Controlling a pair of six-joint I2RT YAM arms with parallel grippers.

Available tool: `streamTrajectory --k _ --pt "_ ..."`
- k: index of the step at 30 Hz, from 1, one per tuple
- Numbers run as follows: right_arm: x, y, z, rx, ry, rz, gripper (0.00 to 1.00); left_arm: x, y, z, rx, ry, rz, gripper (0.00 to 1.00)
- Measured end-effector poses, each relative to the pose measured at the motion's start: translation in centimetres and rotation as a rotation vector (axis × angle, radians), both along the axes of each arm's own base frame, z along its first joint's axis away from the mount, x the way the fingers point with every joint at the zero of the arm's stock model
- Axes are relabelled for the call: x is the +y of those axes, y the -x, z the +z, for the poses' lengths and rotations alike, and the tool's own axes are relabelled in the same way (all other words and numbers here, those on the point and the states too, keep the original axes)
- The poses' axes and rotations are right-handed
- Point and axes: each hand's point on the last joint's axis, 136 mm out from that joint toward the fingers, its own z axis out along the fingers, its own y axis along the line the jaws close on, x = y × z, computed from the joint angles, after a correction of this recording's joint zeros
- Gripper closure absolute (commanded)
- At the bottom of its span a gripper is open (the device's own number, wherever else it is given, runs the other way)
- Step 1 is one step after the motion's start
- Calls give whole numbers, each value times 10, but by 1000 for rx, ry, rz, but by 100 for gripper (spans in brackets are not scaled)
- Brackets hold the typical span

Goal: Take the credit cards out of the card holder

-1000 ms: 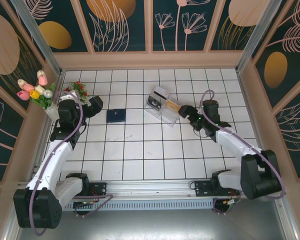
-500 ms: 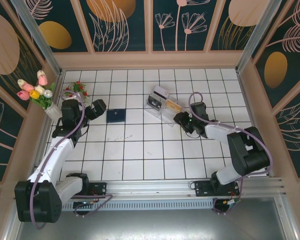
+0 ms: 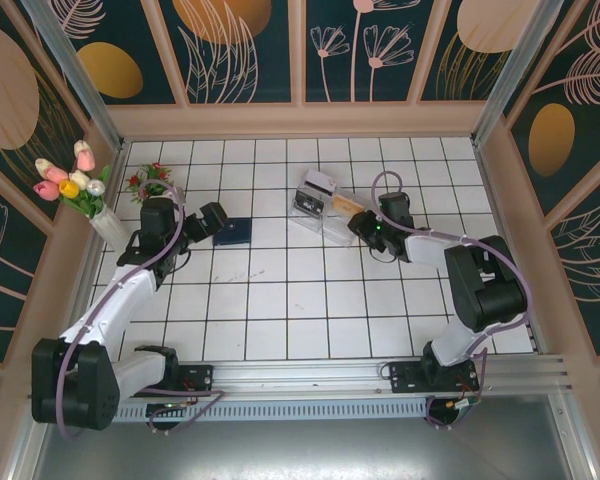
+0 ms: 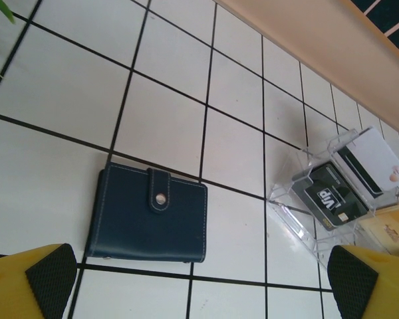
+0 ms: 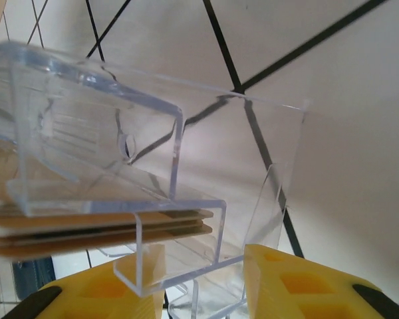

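**Wallet shut on the tiles, cards sitting in the clear tray**

The card holder [image 4: 146, 222] lies closed on the white tiles [image 4: 53, 86]. It is just ahead of the left gripper [image 4: 199, 282] and between its fingers, which are spread as wide as they go and touch nothing. It looks like soft stitched leather, light and likely to skate on the glossy tiles if nudged. I'd lift it at the snap tab [image 4: 159, 193] on its far edge, with the body pinned down. I can't see whether any cards are inside.

Just above the right gripper [image 5: 206, 292] sits a clear tray [image 5: 93, 146]. A stack of tan credit cards [image 5: 86, 232] lies in it, just beyond the finger on the left of that view. They look thin, stiff and slick, so the edges are the only purchase.

The right fingers stand part-closed, with a clear wall of the tray reaching into the gap. The see-through plastic makes it impossible to tell whether they pinch it.

From the left wrist, the tray lies off past the right-hand finger, holding a black card [image 4: 329, 199] and a white card [image 4: 372, 156]. Its tan end is cut off at the frame edge.
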Motion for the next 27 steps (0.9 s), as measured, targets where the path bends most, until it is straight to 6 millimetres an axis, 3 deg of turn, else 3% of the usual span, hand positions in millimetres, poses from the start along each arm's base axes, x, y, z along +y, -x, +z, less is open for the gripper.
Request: streamTrajectory --k 10,17,21,27 --pt "-15 -40 -1 -45 32 -6 63 -27 0 -37 100 20 -42 3" --pt "-17 -42 1 -55 51 10 51 -16 -1 -83 234 -78 11 4" --pt "-21 -29 22 -87 60 21 36 -7 -9 -98 299 -162 38 2" --pt "-24 -13 72 -197 36 25 26 -3 -38 -96 304 -262 39 2"
